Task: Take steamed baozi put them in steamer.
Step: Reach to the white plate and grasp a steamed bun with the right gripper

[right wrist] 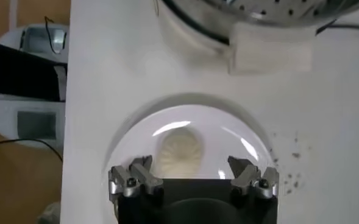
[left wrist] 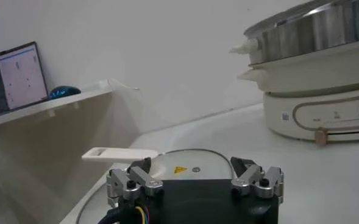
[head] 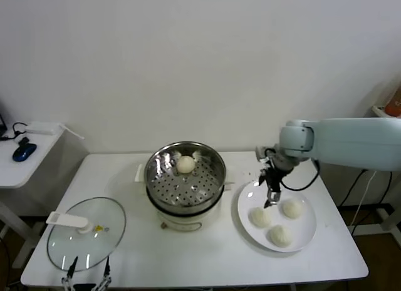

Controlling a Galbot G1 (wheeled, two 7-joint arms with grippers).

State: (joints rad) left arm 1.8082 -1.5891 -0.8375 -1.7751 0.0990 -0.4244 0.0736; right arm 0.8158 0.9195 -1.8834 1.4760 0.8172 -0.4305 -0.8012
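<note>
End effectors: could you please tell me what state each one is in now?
Left end effector: open, empty, above the lid.
Right end effector: open, empty, over the plate.

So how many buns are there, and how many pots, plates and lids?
Small round cream-white dough buns: 4, one in the steamer, three on the plate
Round shiny steel steamer pot: 1
Flat white plate: 1
Glass lid with white handle: 1
Total: 7

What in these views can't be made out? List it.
- Steamer floor near the front wall: head view, hidden by the rim.
- Two of three plated baozi: right wrist view, hidden by the open right gripper.
- Glass lid: left wrist view, mostly behind the left gripper.
</note>
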